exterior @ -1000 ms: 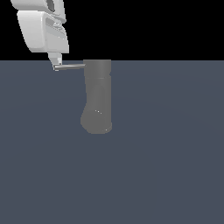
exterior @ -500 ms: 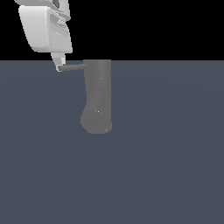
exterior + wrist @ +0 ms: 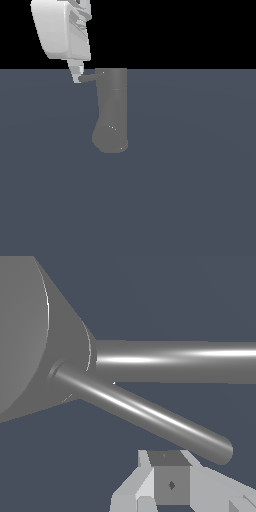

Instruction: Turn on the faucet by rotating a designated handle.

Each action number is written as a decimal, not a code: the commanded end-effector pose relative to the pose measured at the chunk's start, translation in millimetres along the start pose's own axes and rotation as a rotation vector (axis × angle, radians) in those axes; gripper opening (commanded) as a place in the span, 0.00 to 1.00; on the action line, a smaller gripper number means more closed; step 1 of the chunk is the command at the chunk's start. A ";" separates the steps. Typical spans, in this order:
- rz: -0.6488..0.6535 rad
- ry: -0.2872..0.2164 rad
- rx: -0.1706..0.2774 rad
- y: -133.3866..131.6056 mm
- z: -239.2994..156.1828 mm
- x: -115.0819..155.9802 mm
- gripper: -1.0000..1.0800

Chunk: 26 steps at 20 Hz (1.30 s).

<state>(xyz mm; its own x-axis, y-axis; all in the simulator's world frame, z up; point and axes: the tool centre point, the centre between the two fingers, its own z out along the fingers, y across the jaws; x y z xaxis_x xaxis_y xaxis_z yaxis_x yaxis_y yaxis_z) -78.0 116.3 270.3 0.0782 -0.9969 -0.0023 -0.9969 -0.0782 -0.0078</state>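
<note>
The faucet (image 3: 112,110) is a thick dark-grey column with a flat top and a bulging lower end, standing on the grey floor. The handle (image 3: 89,78), a thin grey rod, sticks out from its top toward the exterior view's left and looks short from here. My white gripper (image 3: 77,76) hangs above, its tips pressed together against the rod's outer end. In the wrist view the handle (image 3: 145,416) runs from the faucet (image 3: 25,331) toward my gripper (image 3: 170,478), whose shut fingers sit just beside the rod's free end, holding nothing.
A thicker grey tube (image 3: 175,361) runs out from the faucet body next to the handle in the wrist view. The flat dark blue-grey floor (image 3: 190,190) spreads around the faucet.
My gripper has moved toward the exterior view's right and slightly down, staying against the handle's end. The handle has swung round and looks about half as long as before.
</note>
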 end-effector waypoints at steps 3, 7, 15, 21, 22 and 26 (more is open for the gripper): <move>0.017 0.002 -0.007 14.0 -0.3 21.3 0.00; 0.017 0.002 -0.008 21.9 -0.5 29.6 0.00; 0.007 0.003 -0.005 17.6 -0.3 63.6 0.00; 0.013 0.003 -0.007 16.8 -0.5 101.7 0.00; 0.014 0.003 -0.007 16.7 -0.6 107.9 0.00; 0.017 0.002 -0.008 16.1 -0.7 131.5 0.00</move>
<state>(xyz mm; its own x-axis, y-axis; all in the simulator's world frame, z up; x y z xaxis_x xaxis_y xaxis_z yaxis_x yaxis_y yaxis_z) -85.2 19.4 270.2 0.1143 -0.9934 -0.0004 -0.9934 -0.1143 0.0009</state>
